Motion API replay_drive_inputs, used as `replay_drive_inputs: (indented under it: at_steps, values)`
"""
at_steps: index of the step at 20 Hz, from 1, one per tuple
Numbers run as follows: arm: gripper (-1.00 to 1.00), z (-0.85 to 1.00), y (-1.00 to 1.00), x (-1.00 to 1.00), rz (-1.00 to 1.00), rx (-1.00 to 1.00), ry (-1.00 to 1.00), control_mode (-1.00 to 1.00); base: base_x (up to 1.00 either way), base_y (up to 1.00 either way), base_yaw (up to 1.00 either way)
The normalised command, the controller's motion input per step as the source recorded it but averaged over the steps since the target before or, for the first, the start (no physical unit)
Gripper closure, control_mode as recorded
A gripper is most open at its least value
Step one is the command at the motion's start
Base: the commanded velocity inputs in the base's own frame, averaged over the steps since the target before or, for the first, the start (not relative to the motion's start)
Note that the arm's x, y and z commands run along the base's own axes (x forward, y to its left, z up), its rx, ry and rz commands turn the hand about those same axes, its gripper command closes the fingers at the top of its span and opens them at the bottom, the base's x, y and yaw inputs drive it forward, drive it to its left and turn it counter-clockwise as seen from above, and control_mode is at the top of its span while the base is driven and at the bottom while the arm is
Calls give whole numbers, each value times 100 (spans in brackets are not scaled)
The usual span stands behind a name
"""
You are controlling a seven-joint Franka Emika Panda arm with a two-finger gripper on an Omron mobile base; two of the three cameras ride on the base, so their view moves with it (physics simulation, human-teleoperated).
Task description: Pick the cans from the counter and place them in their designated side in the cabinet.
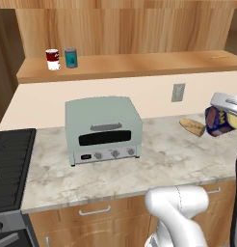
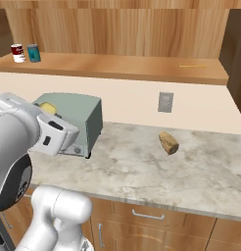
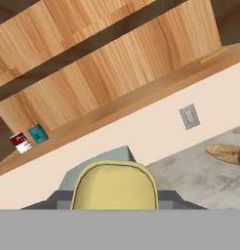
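The end effector (image 1: 221, 118) holds the dark blue can (image 1: 216, 121) above the bench (image 1: 164, 159). Swinging toward the cabinet (image 1: 139, 65), it could clip the toaster oven (image 1: 103, 128) or topple the teal can (image 1: 71, 57).

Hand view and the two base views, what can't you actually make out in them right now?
- Gripper: fingertips hidden behind the blue and yellow can in the left base view.
- Same can: hand view shows just its yellow top, bottom cut off.
- Red-and-white can label: too small to read.
- Toaster oven: front hidden by the arm in the right base view.
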Motion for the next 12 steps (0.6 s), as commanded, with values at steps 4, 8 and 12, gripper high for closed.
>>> replay_drive_inputs:
  at_steps: [4, 8, 12]
  values:
    - [100, 23, 21, -6, 2, 0, -3, -100, 0, 0, 0]
    - [100, 24, 21, -6, 2, 0, -3, -100, 0, 0, 0]
    - [100, 21, 20, -5, 2, 0, -3, -100, 0, 0, 0]
